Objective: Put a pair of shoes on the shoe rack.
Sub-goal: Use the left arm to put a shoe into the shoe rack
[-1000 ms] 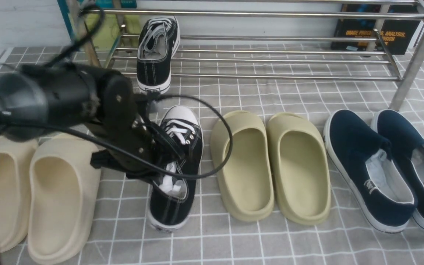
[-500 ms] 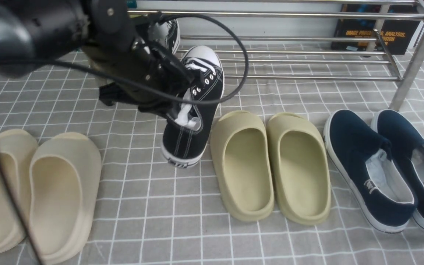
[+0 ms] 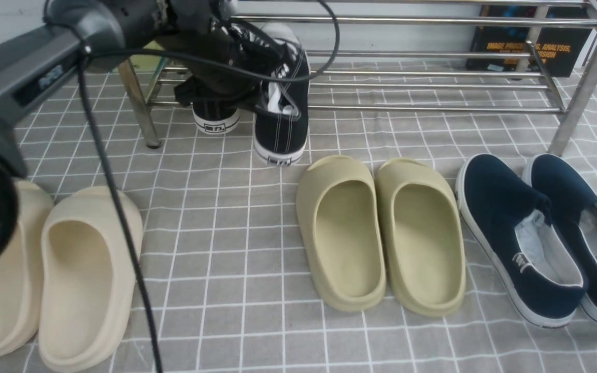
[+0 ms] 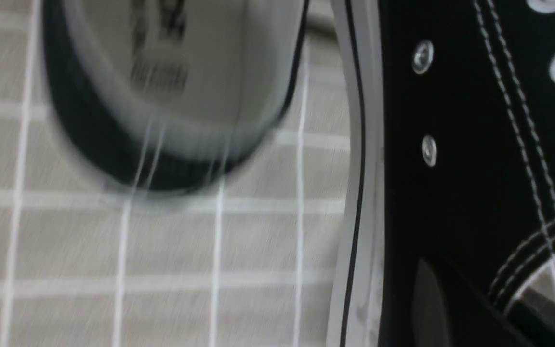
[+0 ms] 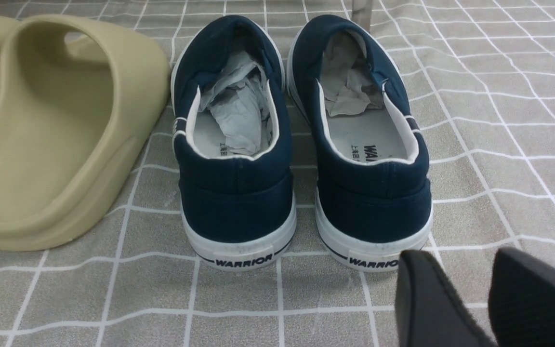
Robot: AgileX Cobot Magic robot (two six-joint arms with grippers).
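Sneaker (image 3: pixel 282 122) partly hidden, seemingly by gripper (image 3: pixel 265 96)

A gridded grey cloth (image 3: pixel 215 290) carries foam slides (image 3: pixel 425 243) and navy slip-ons (image 3: pixel 521 233)

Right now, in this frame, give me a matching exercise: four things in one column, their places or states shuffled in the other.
1. Left gripper
2. Beige slides
3. Olive slides
4. Navy slip-ons

A. between the beige and the navy footwear
B. closed on a black sneaker
C. furthest right of the footwear in the front view
D. furthest left of the footwear in the front view

Pairs: 1-B; 2-D; 3-A; 4-C
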